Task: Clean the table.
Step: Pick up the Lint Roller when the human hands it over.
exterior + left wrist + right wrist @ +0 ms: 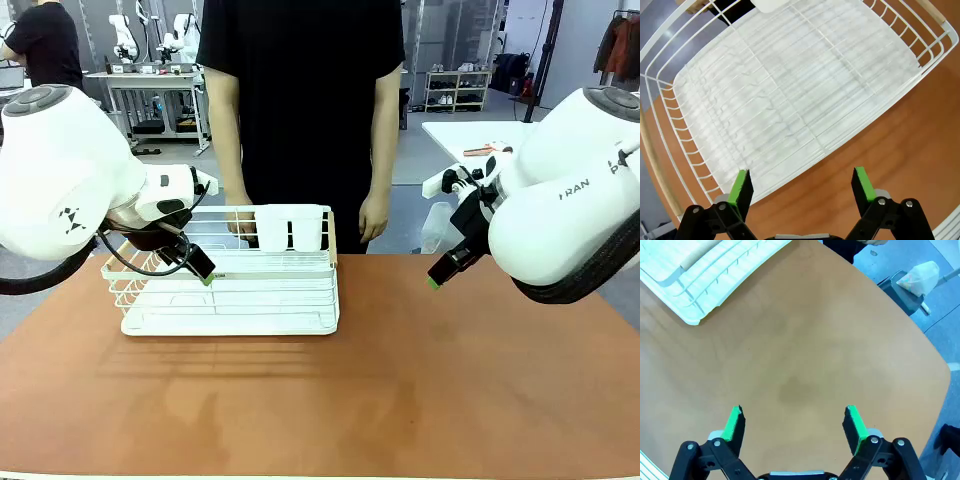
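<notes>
the desk (420,400), wide and reddish-brown with rounded corners, runs from the near edge to the far side, and its top lies open across the middle and the right. a person (300,90) in a black t-shirt stands at the far edge, facing me with both arms down. a white wire dish rack (230,295) sits on the left half of the desk on a white drip tray, with a pale wooden bar at each short end. a white two-cup holder (291,228) hangs on the rack's far rim, toward its right end. the person's hand on the left (238,222) is just behind that rim, beside the holder; i cannot tell whether it touches. my left hand (802,185) hovers over the rack's near long edge with its fingers spread. one green pad (741,186) is above the tray's edge and the other above the desk, and the hand grips nothing. my right hand (795,422) hangs over the plain desk top on the right, well apart from the rack, its fingers wide apart and empty.
</notes>
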Tool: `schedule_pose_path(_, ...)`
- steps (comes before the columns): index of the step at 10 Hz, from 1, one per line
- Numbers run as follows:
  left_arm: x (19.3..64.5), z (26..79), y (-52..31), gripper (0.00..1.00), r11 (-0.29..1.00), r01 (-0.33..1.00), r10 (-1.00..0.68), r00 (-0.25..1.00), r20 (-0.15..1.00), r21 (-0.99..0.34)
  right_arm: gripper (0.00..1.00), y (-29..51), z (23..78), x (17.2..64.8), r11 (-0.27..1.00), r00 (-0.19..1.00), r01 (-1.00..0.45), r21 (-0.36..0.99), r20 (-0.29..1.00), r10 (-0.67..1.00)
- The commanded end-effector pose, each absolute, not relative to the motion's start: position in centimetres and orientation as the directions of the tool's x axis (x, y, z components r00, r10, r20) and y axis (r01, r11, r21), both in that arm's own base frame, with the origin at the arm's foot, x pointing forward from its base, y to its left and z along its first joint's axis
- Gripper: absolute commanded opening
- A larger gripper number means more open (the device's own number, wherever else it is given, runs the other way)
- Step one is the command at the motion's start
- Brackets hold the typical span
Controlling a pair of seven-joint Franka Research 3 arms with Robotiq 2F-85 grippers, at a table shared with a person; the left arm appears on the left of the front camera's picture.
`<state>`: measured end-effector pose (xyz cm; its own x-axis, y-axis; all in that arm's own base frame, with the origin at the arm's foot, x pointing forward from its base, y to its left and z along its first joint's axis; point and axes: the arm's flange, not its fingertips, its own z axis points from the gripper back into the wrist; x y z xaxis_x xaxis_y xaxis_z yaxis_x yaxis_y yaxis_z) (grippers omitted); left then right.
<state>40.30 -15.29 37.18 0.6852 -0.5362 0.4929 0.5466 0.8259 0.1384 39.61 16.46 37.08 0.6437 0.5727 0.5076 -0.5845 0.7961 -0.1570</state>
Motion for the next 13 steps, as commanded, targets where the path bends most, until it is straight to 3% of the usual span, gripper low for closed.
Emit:
schedule_pose_path(1, 40.3, 37.2, -15.3, 1.0, 0.826, 0.547, -0.536, 0.685, 0.493, 0.138, 1.0, 16.5, 37.1, 39.6, 0.796, 0.643, -0.584, -0.157, 0.509, 0.572)
schedule_pose_path(12, 40.3, 37.2, -15.4, 1.0, 0.824, 0.549, -0.539, 0.684, 0.493, 0.139, 1.0, 16.4, 37.1, 39.6, 0.796, 0.644, -0.585, -0.158, 0.507, 0.573)
schedule_pose_path(13, 40.5, 38.8, -14.8, 1.0, 0.804, 0.595, -0.53, 0.699, 0.481, 0.021, 1.0, 16.0, 38.4, 39.8, 0.785, 0.652, -0.616, -0.061, 0.52, 0.552)
